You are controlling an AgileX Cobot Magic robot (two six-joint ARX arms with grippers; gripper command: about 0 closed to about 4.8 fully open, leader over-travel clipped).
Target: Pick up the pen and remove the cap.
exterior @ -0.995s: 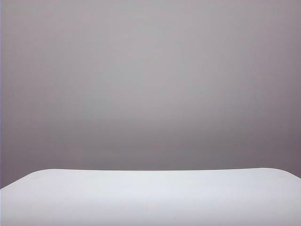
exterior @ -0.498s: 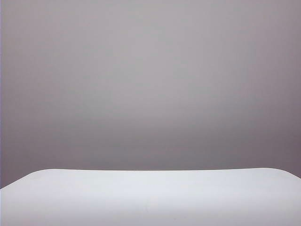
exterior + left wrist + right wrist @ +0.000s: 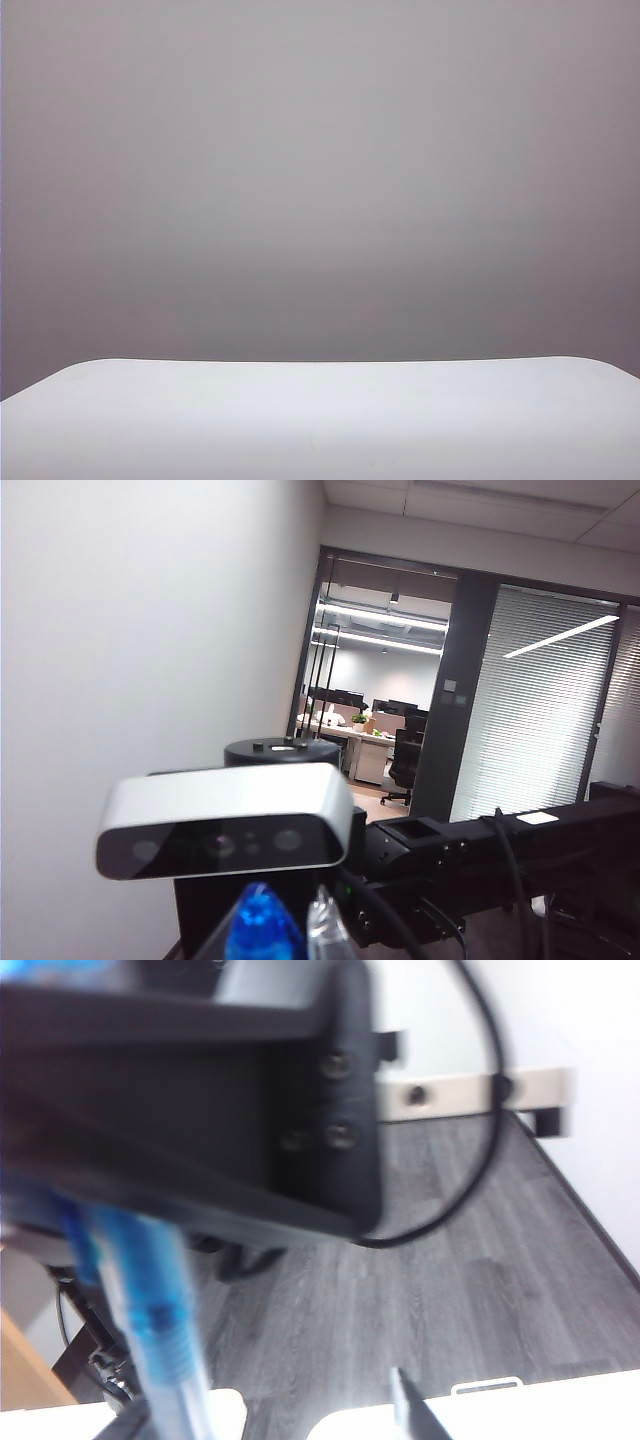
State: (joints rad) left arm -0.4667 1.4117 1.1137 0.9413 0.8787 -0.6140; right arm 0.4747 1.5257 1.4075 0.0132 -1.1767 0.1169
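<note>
Slanting across the right wrist view, the pen (image 3: 150,1310) shows its blue front section, well left of one dark fingertip (image 3: 410,1410) of the raised right gripper (image 3: 275,1425). That claw is partly open, but I cannot tell whether it is closing. The left gripper's fingers are hidden and its grip is unreadable, though a blue rounded tip (image 3: 254,925) pokes up in its wrist view.

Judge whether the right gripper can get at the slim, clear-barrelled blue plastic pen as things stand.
Probably yes: the pen stands close beside the right gripper, jaws apart, nothing between. Left gripper unseen.
</note>
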